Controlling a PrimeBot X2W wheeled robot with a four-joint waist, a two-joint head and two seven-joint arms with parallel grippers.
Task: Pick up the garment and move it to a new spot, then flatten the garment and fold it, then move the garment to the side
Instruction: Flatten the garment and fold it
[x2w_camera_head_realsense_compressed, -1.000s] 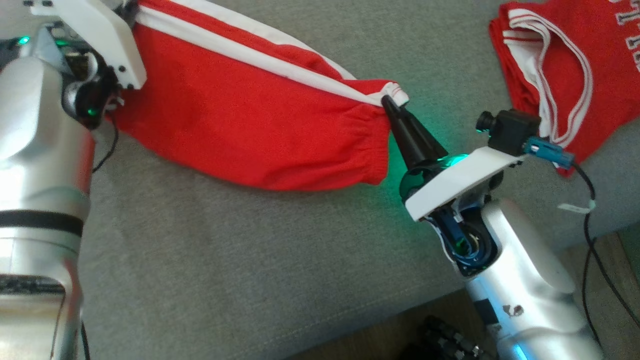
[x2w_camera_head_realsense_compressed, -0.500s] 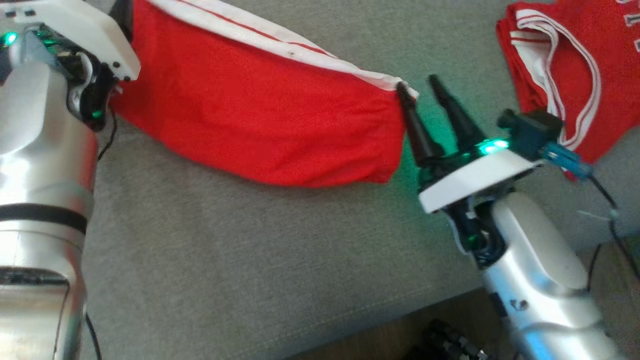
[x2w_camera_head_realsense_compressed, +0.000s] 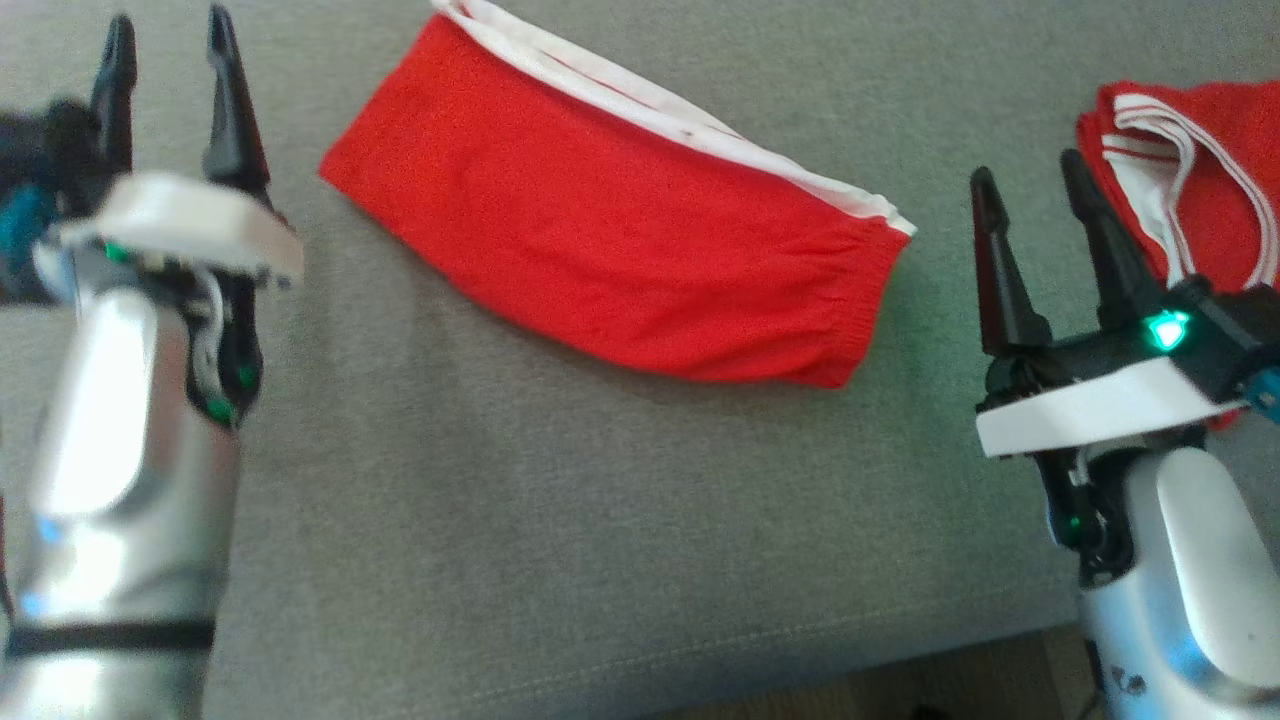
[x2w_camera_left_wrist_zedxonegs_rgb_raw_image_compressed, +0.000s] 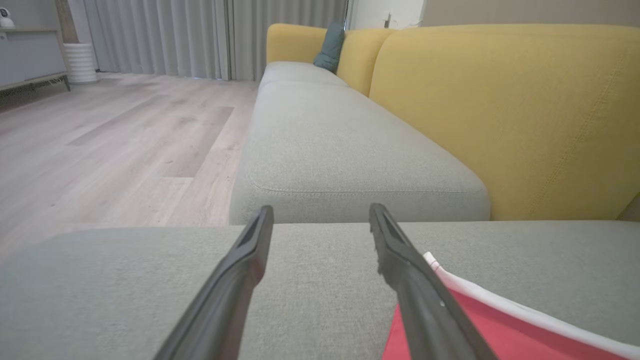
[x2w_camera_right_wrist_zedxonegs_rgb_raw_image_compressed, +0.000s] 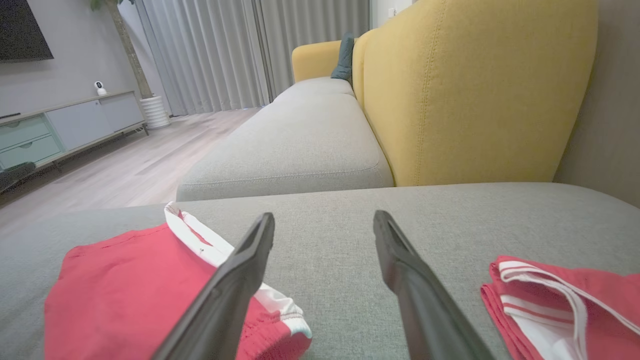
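Note:
The garment (x2w_camera_head_realsense_compressed: 620, 265) is a pair of red shorts with a white side stripe, folded into a long band and lying flat on the grey sofa cushion (x2w_camera_head_realsense_compressed: 560, 520). My left gripper (x2w_camera_head_realsense_compressed: 165, 45) stands open to the left of it, holding nothing. To the garment's right my right gripper (x2w_camera_head_realsense_compressed: 1030, 190) is open too, clear of the cloth. The left wrist view has the garment's (x2w_camera_left_wrist_zedxonegs_rgb_raw_image_compressed: 500, 330) white-edged end beside the right finger (x2w_camera_left_wrist_zedxonegs_rgb_raw_image_compressed: 400, 260). In the right wrist view the garment (x2w_camera_right_wrist_zedxonegs_rgb_raw_image_compressed: 135, 295) lies left of the open fingers (x2w_camera_right_wrist_zedxonegs_rgb_raw_image_compressed: 245, 265).
A second red garment with white trim (x2w_camera_head_realsense_compressed: 1190, 190) lies folded at the right, close behind my right gripper, seen also as folded red cloth (x2w_camera_right_wrist_zedxonegs_rgb_raw_image_compressed: 560, 310) in the right wrist view. A yellow sofa back (x2w_camera_right_wrist_zedxonegs_rgb_raw_image_compressed: 475, 90) rises behind. The cushion's front edge (x2w_camera_head_realsense_compressed: 760, 660) runs along the bottom.
Both grippers opened and let go of the garment's ends, then drew back and apart. The garment now lies loose and flat. The head camera has also shifted.

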